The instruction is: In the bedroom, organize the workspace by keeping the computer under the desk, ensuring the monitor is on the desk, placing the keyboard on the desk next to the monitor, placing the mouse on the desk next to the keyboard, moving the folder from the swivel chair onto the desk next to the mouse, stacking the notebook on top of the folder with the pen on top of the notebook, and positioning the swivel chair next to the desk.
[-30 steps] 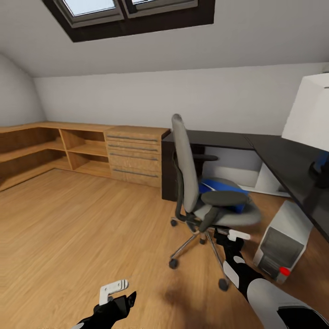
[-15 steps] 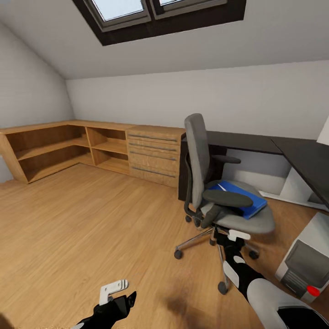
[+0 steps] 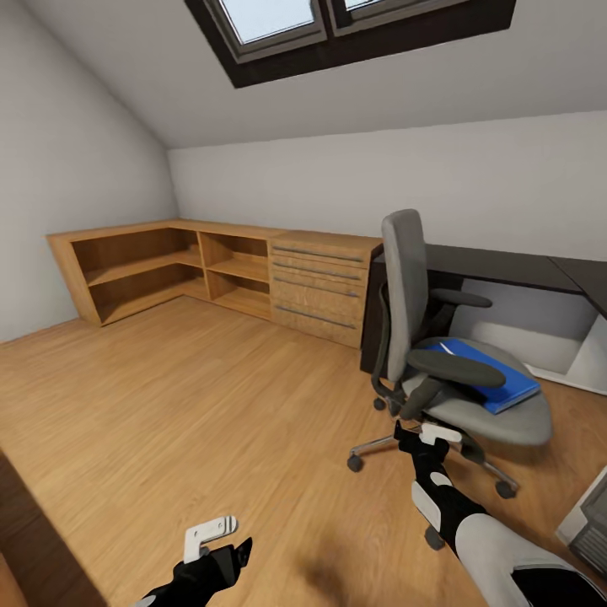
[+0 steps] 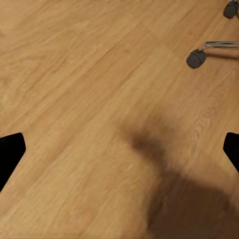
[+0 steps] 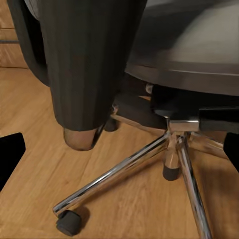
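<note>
The swivel chair [image 3: 409, 295], grey with black armrests and a chrome star base, stands on the wood floor in front of the desk [image 3: 506, 265], its back to the left. The blue folder [image 3: 502, 385] lies flat on its seat. A corner of the computer [image 3: 590, 523] shows at the right edge, on the floor. My right gripper [image 3: 424, 440] hangs open just before the chair's base [image 5: 172, 144], holding nothing. My left gripper [image 3: 217, 546] is open over bare floor [image 4: 99, 74], and a chair castor [image 4: 196, 58] shows in the left wrist view.
A light wooden dresser with bar handles [image 3: 324, 287] stands left of the desk. Low open wooden shelves [image 3: 143, 265] run on into the corner. Sloped grey walls and a dark-framed skylight [image 3: 337, 25] are overhead. A dark edge [image 3: 34, 539] sits at my lower left.
The whole view has swung left, so chair, desk and dresser sit further right in the picture. The monitor has left the frame and the computer is nearly gone. Both arms hold their pose.
</note>
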You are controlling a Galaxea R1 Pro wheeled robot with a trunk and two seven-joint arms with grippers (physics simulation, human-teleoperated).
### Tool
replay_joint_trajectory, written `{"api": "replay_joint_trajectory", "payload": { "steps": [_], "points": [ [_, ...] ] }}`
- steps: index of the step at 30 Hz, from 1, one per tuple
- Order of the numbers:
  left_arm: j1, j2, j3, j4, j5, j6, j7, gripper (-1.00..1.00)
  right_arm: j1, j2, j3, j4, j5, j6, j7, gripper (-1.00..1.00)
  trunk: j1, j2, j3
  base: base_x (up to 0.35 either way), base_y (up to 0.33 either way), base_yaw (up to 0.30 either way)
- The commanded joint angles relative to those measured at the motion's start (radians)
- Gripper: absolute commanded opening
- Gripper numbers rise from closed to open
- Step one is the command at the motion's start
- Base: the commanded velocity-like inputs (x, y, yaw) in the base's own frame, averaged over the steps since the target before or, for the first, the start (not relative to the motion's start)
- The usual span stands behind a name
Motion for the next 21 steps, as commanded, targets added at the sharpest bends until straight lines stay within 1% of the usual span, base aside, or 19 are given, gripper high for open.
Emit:
{"api": "replay_joint_trajectory", "payload": {
  "steps": [1,7,9,13,18,21],
  "points": [
    [0.0,0.0,-0.001,-0.001,0.011,0.003,0.009,1.0,0.0,0.0,0.004,0.0,-0.007,-0.003,-0.002,1.0,0.0,0.0,-0.001,0.0,0.031,0.019],
    [0.0,-0.001,-0.002,-0.001,0.01,0.001,0.008,1.0,0.0,0.0,0.004,0.0,-0.007,-0.003,-0.001,1.0,0.0,0.0,-0.001,0.087,0.182,0.006],
    [0.0,-0.001,-0.002,-0.001,0.01,0.001,0.008,1.0,0.0,0.0,0.004,0.0,-0.007,-0.003,-0.001,1.0,0.0,0.0,-0.001,0.048,0.08,0.001],
    [0.0,-0.001,-0.002,-0.001,0.01,0.001,0.008,1.0,0.0,0.0,0.004,0.0,-0.007,-0.003,-0.001,1.0,0.0,0.0,-0.001,0.02,0.06,0.0],
    [0.0,-0.001,-0.003,-0.001,0.009,-0.001,0.007,1.0,0.0,0.0,0.004,0.001,-0.007,-0.003,-0.001,1.0,0.0,0.0,-0.001,0.005,0.226,0.0],
    [0.0,-0.001,-0.004,-0.001,0.009,0.0,0.007,1.0,0.0,0.0,0.004,0.001,-0.007,-0.003,-0.001,1.0,0.0,0.0,-0.001,0.001,0.123,0.0]
  ]
}}
